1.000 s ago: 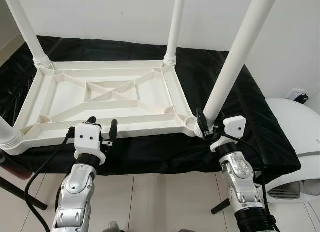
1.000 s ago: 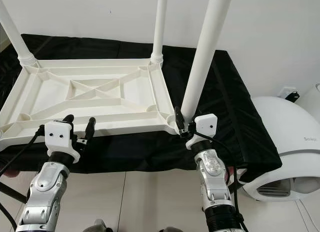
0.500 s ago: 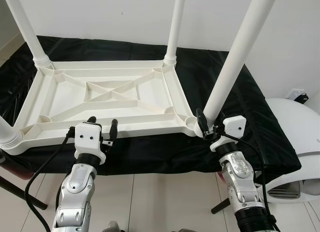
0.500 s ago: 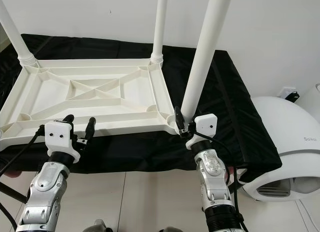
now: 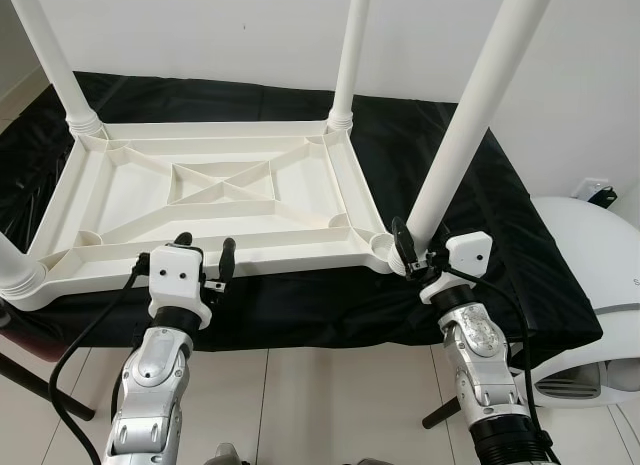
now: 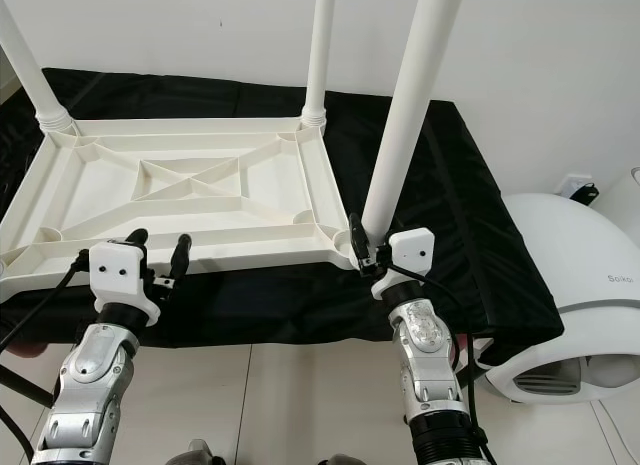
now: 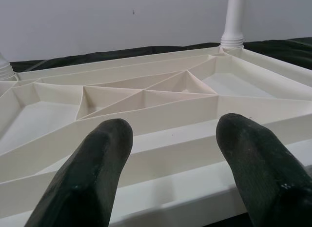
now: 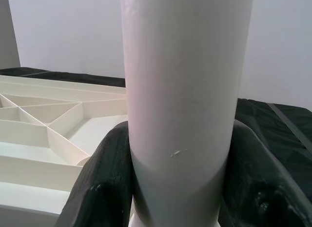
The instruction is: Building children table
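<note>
Nothing has shifted since a second ago: the upturned white tabletop (image 5: 215, 200) still lies on the black cloth (image 5: 470, 215), and both arms stay where they were. The right gripper (image 5: 412, 253) stays pinched around the base of the near-right leg (image 5: 470, 115), one black finger (image 8: 105, 183) pressed to each side of it where it meets the corner socket. The left gripper (image 5: 205, 253) holds nothing, its fingers (image 7: 92, 173) spread apart just at the near edge of the tabletop, about at the middle.
</note>
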You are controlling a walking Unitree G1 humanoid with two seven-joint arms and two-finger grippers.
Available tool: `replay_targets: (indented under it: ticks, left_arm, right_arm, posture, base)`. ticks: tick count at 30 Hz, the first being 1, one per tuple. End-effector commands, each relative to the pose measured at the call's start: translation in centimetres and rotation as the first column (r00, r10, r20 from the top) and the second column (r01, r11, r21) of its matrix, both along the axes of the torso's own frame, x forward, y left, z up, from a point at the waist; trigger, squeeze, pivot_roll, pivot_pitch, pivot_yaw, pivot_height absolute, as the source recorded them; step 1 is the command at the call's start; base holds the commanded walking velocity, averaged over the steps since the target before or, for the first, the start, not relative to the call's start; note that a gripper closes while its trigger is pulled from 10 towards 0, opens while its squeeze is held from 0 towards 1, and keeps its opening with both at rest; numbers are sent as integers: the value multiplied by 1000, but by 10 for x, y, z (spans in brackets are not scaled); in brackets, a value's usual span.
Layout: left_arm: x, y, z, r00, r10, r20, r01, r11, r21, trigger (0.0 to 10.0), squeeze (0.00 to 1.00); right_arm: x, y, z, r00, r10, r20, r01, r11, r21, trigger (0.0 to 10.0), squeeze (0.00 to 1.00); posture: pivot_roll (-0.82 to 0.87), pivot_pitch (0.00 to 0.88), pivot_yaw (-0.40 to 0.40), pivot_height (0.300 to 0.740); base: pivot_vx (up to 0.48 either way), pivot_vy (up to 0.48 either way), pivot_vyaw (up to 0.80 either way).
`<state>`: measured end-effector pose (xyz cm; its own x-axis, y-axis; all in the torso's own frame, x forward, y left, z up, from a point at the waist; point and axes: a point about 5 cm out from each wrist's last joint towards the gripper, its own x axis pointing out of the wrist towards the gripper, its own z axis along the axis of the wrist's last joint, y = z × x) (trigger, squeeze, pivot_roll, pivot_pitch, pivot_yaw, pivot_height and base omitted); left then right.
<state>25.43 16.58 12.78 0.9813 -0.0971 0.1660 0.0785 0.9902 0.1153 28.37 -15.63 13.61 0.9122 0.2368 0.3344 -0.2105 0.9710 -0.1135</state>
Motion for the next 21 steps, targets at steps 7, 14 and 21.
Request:
replay_targets:
  ticks: [7, 14, 21]
  left_arm:
    - [0, -1, -1, 1000, 18, 2, -18, 1000, -6, 10000, 0]
    - [0, -1, 0, 1000, 20, 3, -20, 1000, -8, 10000, 0]
    - [0, -1, 0, 1000, 20, 3, -20, 1000, -10, 10000, 0]
  right_arm:
    - [0, -1, 0, 1000, 1, 3, -1, 1000, -10, 10000, 0]
    - [0, -2, 1, 1000, 1, 4, -1, 1000, -9, 10000, 0]
    - [0, -2, 1, 1000, 0, 5, 0, 1000, -10, 10000, 0]
  posture:
    - [29, 0, -41, 740]
    - [30, 0, -43, 740]
    - [28, 0, -43, 740]
  base:
    - [0, 0, 0]
    - [0, 0, 0]
    - [0, 0, 0]
